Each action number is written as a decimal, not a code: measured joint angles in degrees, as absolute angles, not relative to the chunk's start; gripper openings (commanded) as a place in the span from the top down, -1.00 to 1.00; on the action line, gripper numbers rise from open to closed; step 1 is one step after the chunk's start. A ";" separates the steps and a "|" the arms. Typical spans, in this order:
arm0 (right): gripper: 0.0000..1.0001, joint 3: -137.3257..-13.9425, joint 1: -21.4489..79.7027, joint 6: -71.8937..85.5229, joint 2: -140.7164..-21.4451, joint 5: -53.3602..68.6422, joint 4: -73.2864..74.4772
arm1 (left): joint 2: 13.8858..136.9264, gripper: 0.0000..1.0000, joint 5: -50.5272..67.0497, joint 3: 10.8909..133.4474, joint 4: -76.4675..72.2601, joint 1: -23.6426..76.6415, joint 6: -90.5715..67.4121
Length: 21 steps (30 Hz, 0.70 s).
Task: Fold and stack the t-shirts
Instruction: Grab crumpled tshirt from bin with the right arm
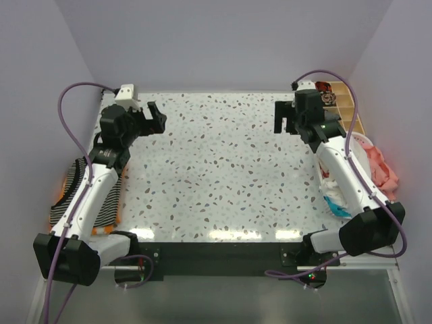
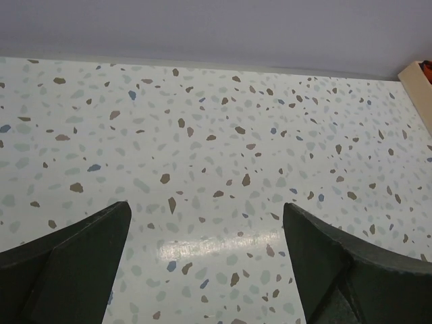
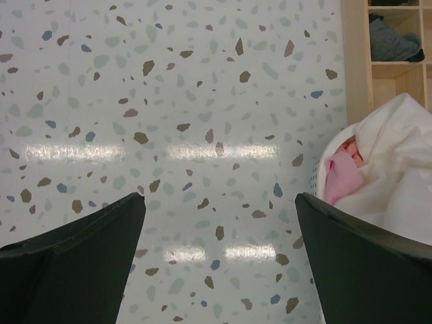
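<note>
My left gripper [image 1: 157,117] and right gripper [image 1: 284,119] are hanging wide open, empty; at right, the white basket [image 3: 316,177] is holding pink cloth [image 3: 341,179], the wooden tray [image 3: 355,61] blue-grey cloth [image 3: 395,40].

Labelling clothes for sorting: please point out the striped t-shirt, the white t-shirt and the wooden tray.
striped t-shirt [image 1: 73,174], top view, its striped outer part.
white t-shirt [image 3: 398,142], right wrist view, its bunched upper fold.
wooden tray [image 3: 356,61], right wrist view, its left wall.

No readable text, label or number appears anywhere (all three views checked).
</note>
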<state>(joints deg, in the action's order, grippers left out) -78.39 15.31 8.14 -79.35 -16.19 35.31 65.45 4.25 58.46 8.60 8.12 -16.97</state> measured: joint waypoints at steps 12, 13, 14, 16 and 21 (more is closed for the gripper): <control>-0.97 -80.68 14.48 9.69 -83.64 -29.98 41.69 | 64.75 -1.00 6.11 58.22 8.25 8.10 -16.69; -0.98 -80.66 14.24 10.35 -84.03 -31.53 42.48 | 64.62 -0.99 6.26 58.22 8.25 8.10 -16.69; -0.97 -80.53 14.04 10.96 -84.09 -33.19 42.98 | 64.51 -0.98 6.52 58.22 8.23 8.10 -16.71; -0.97 -79.59 13.32 11.99 -83.35 -36.38 42.94 | 64.45 -0.97 7.35 58.22 8.23 8.10 -16.73; -0.97 -76.40 7.90 13.96 -78.70 -43.51 43.24 | 64.31 -0.92 9.85 57.23 8.01 8.10 -16.95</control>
